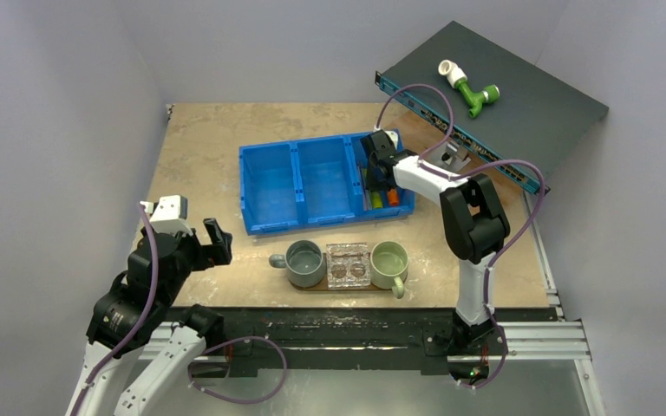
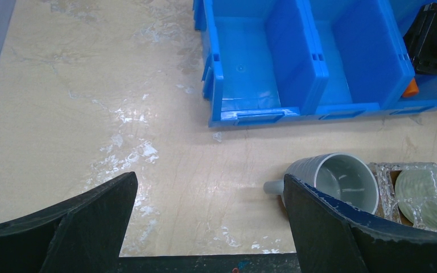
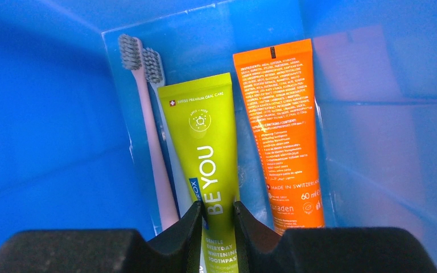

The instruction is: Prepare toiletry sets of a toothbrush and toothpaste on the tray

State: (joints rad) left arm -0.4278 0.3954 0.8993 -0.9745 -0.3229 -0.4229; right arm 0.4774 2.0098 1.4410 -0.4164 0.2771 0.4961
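Observation:
In the right wrist view, my right gripper (image 3: 218,207) is down inside the right compartment of the blue bin (image 1: 269,191), and its fingertips press both edges of the green toothpaste (image 3: 205,136) tube. An orange toothpaste (image 3: 281,131) tube lies to the right of it. A pinkish toothbrush (image 3: 148,142) and a pale toothbrush (image 3: 158,74) lie to the left, bristles at the far end. The dark brown tray (image 1: 347,289) sits near the table's front edge under two mugs. My left gripper (image 1: 199,234) hovers open over bare table at the front left, holding nothing.
On the tray stand a grey mug (image 1: 303,263) and a green mug (image 1: 388,263), with a clear plastic piece (image 1: 349,264) between them. A dark flat box (image 1: 503,95) at the back right carries a green-and-white pipe fitting (image 1: 473,91). The bin's other two compartments hold nothing.

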